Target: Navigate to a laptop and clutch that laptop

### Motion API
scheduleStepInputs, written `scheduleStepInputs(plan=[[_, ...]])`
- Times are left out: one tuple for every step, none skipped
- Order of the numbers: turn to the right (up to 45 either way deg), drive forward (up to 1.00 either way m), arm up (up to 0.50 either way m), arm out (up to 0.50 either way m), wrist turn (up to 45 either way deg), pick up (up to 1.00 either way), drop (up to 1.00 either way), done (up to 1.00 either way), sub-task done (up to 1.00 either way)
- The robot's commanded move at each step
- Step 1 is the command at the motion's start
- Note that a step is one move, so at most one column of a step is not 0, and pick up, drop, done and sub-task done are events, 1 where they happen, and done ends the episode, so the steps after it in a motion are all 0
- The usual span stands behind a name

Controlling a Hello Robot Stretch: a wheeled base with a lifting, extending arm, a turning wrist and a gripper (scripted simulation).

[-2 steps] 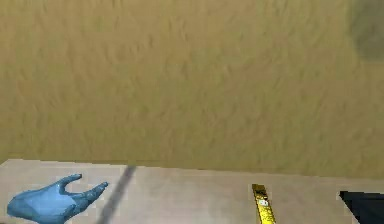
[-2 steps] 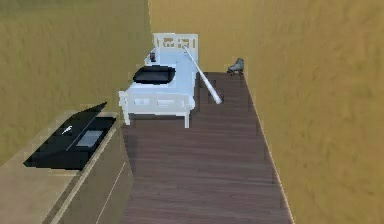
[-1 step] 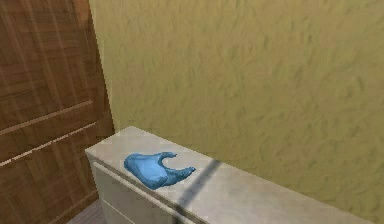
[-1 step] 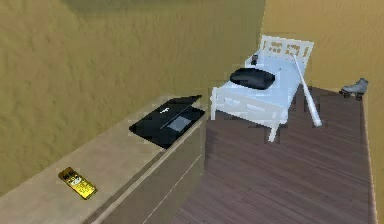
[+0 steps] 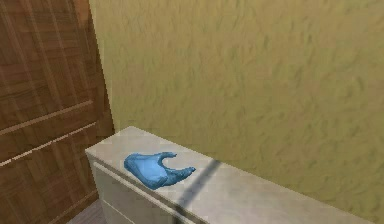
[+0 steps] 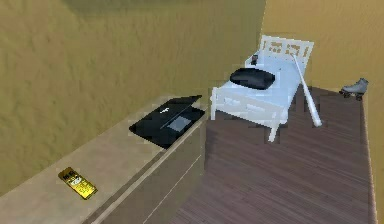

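Forward view: a long low dresser with a pale stone-coloured top [image 5: 262, 196] and light grey drawer fronts runs from 7 o'clock toward 4 o'clock. On its top, at about 7 o'clock, lies a crumpled bright blue cloth-like thing [image 5: 155, 168]. A thin dark line crosses the top just beside the cloth, toward 5 o'clock. Behind the dresser, a brown panelled wooden door [image 5: 40, 100] fills the 9 o'clock side. A mottled mustard-yellow wall [image 5: 260, 80] covers the area from 12 to 3 o'clock.

Arm side view: the same dresser top [image 6: 112, 158] slants from 8 o'clock up toward the centre, set against the yellow wall at 10 o'clock. Nearest, at 8 o'clock, a small flat yellow-and-black rectangular thing [image 6: 77, 182] lies on the top. Farther along, just left of centre at the dresser's far end, rests the flat black laptop [image 6: 168, 120], its lid partly raised from the wall side and leaning over the base. It is well apart from the yellow thing.

Dark wooden plank floor [image 6: 290, 170] spreads from 5 o'clock to 3 o'clock. Beyond the dresser, at 1 o'clock, stands a small white-framed bed with a pale blue mattress [image 6: 262, 95]. A rounded black cushion-like shape [image 6: 253, 77] lies on the mattress. A pale bat [image 6: 308, 95] leans against the bed's side. At 2 o'clock, a grey boot-like thing [image 6: 354, 88] sits on the floor near the far wall.

How the gripper stands cannot be told.
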Motion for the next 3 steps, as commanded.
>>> scheduleStepInputs(plan=[[0.0,0.00,0.28,0.00,0.0,0.00,0.00,0.00,0.00],[0.0,0.00,0.00,0.50,0.0,0.00,0.00,0.00,0.00],[0.0,0.00,0.00,0.00,45.0,0.00,0.00,0.00,0.00]])
